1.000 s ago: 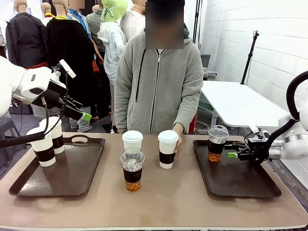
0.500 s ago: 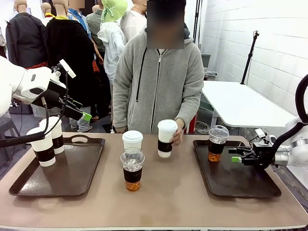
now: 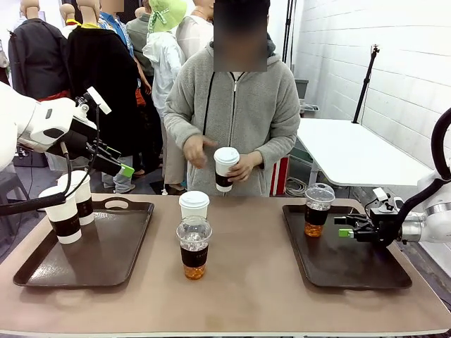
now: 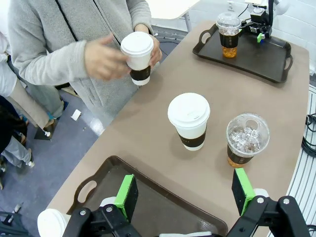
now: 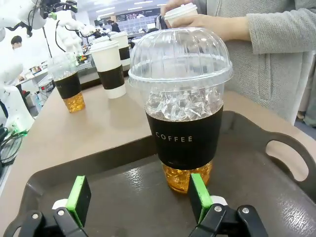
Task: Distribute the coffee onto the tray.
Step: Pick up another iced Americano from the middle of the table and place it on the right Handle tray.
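My right claw [image 3: 343, 227] stands released just beside a clear plastic dome-lidded cup of amber coffee [image 3: 318, 210] on the dark brown tray [image 3: 352, 271] near the right edge of the surface [image 3: 246, 296]. My left claw [image 3: 116, 163] hangs released above the left edge. A person's hand [image 3: 244, 167] holds a white lidded paper cup [image 3: 225, 169] over the far edge.

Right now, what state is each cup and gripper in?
Held paper cup, in person's hand.
Middle paper cup, on table.
Middle clear cup, on table.
Other clear cup, on right tray.
Two paper cups, on left tray.
Left gripper, open.
Right gripper, open.
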`<state>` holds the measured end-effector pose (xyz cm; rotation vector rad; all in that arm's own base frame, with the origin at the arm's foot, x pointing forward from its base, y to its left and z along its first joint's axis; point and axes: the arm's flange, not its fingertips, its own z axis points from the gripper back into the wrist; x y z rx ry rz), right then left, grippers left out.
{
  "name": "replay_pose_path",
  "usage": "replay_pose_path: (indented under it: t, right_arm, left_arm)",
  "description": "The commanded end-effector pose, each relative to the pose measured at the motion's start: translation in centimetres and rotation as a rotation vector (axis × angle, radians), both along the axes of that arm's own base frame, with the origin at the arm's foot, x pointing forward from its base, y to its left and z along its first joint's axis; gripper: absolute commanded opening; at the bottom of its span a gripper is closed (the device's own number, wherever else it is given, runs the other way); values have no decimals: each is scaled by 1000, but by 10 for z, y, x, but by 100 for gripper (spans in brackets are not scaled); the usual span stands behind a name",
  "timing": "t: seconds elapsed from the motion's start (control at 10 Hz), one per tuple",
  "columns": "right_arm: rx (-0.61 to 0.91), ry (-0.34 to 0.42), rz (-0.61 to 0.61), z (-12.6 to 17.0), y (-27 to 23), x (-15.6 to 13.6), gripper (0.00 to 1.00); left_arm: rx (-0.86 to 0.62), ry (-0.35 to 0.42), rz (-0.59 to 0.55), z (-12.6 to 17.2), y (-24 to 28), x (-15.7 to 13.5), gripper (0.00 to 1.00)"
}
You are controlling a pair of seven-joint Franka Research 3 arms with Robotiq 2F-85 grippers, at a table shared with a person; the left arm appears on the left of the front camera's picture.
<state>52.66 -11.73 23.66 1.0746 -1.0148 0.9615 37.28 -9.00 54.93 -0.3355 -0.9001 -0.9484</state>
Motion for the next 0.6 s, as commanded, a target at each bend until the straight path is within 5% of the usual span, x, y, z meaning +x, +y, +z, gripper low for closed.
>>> replay_pose_path:
  t: [0.0, 0.5]
  right_arm:
    - [-4, 6, 4, -1, -1, 4, 100]
    - [-25, -17, 53, 12, 13, -7, 100]
  left_arm:
    - [1, -5, -13, -3, 3, 2, 100]
    - [1, -5, -13, -3, 3, 2, 100]
